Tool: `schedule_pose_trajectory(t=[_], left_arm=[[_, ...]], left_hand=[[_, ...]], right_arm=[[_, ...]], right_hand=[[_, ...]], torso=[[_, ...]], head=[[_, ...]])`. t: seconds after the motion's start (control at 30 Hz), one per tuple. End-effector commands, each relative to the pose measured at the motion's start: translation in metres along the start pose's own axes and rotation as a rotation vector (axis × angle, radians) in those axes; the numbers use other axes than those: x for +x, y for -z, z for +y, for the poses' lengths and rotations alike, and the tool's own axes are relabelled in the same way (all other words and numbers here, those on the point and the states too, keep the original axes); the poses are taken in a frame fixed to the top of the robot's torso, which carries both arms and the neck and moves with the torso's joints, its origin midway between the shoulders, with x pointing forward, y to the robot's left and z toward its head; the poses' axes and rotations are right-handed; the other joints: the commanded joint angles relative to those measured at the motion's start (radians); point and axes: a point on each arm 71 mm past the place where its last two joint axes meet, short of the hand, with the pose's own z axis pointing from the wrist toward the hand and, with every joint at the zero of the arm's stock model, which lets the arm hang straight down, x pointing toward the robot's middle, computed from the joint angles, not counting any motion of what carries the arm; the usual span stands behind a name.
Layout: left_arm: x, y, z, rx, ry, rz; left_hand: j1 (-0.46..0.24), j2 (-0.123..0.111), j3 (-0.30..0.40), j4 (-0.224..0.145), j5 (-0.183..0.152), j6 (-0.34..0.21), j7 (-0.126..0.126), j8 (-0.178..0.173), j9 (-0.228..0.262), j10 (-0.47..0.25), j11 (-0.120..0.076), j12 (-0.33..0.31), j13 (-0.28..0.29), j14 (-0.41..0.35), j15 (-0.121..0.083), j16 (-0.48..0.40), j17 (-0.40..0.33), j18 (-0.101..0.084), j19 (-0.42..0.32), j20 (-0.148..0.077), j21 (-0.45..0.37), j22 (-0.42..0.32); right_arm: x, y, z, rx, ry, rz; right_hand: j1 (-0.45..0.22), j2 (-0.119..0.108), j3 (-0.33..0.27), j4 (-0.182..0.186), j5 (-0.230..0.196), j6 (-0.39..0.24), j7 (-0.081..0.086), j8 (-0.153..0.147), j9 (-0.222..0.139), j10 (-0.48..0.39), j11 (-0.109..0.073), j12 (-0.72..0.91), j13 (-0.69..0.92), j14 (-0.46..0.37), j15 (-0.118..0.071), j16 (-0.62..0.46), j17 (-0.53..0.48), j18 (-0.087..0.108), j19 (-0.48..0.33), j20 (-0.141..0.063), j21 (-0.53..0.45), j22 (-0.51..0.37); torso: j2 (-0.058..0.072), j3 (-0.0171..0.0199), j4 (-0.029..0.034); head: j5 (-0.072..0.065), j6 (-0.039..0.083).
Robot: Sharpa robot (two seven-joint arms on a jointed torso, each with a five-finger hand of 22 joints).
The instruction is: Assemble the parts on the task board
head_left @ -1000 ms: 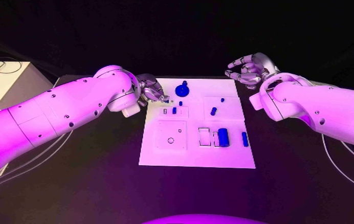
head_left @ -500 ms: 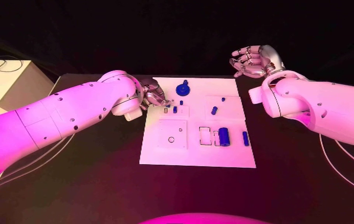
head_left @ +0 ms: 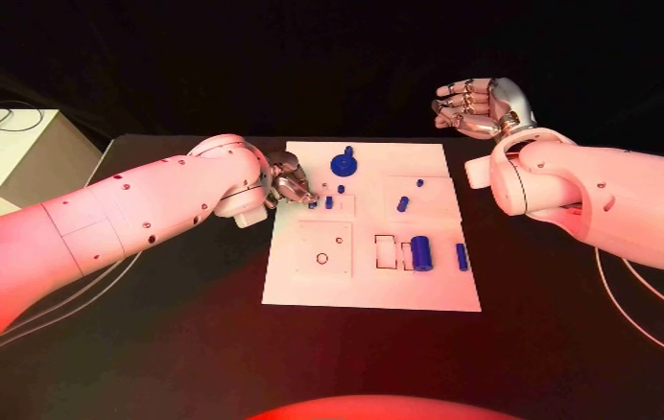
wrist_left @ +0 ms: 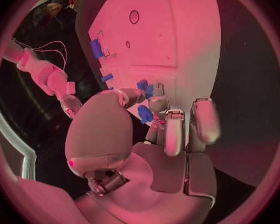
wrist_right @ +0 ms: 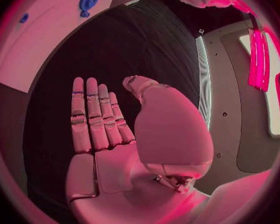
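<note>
The white task board [head_left: 367, 291] lies mid-table. My left hand [head_left: 288, 178] hovers at its far left edge. In the left wrist view the left hand [wrist_left: 152, 134] pinches a small blue part [wrist_left: 145, 114] between thumb and a finger, just above the board [wrist_left: 171, 30]. Two short blue pegs [head_left: 329, 202] stand close to those fingertips. A round blue part [head_left: 344, 163] sits at the far edge, a blue cylinder [head_left: 420, 253] and a slim blue piece [head_left: 461, 257] at the near right. My right hand [head_left: 478, 108] is raised beyond the far right corner, holding nothing, its fingers straight [wrist_right: 93, 119].
A white box [head_left: 28, 151] stands at the table's left end, with cables beside it. The board carries a square plate with a round hole [head_left: 321, 250] and empty rectangular slots [head_left: 384, 252]. Black tabletop surrounds the board.
My right hand has moved away from the board's far right corner. My left hand has shifted only slightly at the board's left edge.
</note>
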Motion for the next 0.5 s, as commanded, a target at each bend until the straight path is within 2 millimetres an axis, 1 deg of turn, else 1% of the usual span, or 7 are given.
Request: schedule_pose_trajectory(t=[0.03,0.13,0.2,0.4,0.5], left_arm=[[0.0012,-0.0010,0.0003,-0.009,-0.041,0.014],[0.0009,-0.0017,0.0011,-0.014,-0.051,0.012],[0.0007,-0.0022,0.0015,-0.016,-0.057,0.012],[0.0004,-0.0036,0.0010,-0.022,-0.084,0.005],[0.0002,-0.0044,0.0002,-0.024,-0.094,-0.001]], left_hand=[[-0.012,0.003,0.212,-0.220,0.010,0.009,-0.003,0.007,0.016,0.005,0.000,0.002,0.001,0.089,-0.006,0.005,0.214,-0.011,0.008,0.001,0.005,0.001],[-0.017,0.003,0.211,-0.224,0.020,0.011,-0.003,0.006,0.016,0.008,-0.001,0.003,0.004,0.089,-0.006,0.005,0.214,-0.011,0.009,0.001,0.006,0.003],[-0.017,0.003,0.211,-0.224,0.020,0.011,-0.003,0.006,0.016,0.008,-0.001,0.003,0.004,0.089,-0.006,0.005,0.214,-0.011,0.009,0.001,0.006,0.003],[-0.018,0.003,0.211,-0.226,0.024,0.012,-0.004,0.006,0.016,0.009,-0.001,0.003,0.005,0.089,-0.006,0.006,0.216,-0.012,0.010,0.001,0.007,0.005],[-0.018,0.003,0.211,-0.226,0.024,0.012,-0.004,0.006,0.016,0.009,-0.001,0.003,0.005,0.089,-0.006,0.006,0.216,-0.012,0.010,0.001,0.007,0.005]], right_arm=[[0.0023,-0.0002,0.0017,-0.023,-0.038,0.026],[0.0027,-0.0002,0.0018,-0.022,-0.040,0.029],[0.0033,-0.0002,0.0018,-0.021,-0.042,0.032],[0.0047,0.0004,0.0023,-0.018,-0.047,0.041],[0.0053,0.0008,0.0024,-0.014,-0.049,0.044]], right_hand=[[-0.013,0.000,-0.001,-0.009,0.003,0.002,0.027,-0.009,-0.002,0.008,0.000,-0.008,-0.013,0.005,0.007,-0.011,-0.006,0.006,-0.003,0.003,-0.003,-0.010],[-0.014,0.001,-0.002,-0.009,0.004,0.001,0.028,-0.010,-0.003,0.008,0.001,-0.010,-0.017,0.005,0.008,-0.014,-0.008,0.006,-0.003,0.004,-0.003,-0.013],[-0.015,0.001,-0.003,-0.010,0.005,0.001,0.029,-0.012,-0.004,0.009,0.001,-0.011,-0.021,0.006,0.009,-0.017,-0.010,0.006,-0.004,0.005,-0.003,-0.016],[-0.019,0.002,-0.006,-0.010,0.006,0.000,0.031,-0.016,-0.006,0.009,0.003,-0.015,-0.030,0.007,0.010,-0.024,-0.014,0.006,-0.005,0.006,-0.003,-0.023],[-0.020,0.002,-0.007,-0.010,0.006,0.000,0.031,-0.016,-0.006,0.009,0.003,-0.016,-0.032,0.007,0.010,-0.026,-0.015,0.006,-0.006,0.006,-0.003,-0.025]], torso=[[0.000,0.0008,0.0006],[0.000,0.0009,0.0008],[0.000,0.0012,0.0001],[0.000,0.0022,-0.0003],[0.001,0.0020,-0.0008]], head=[[0.001,-0.001],[0.001,-0.003],[0.001,-0.005],[0.002,-0.007],[0.001,-0.008]])
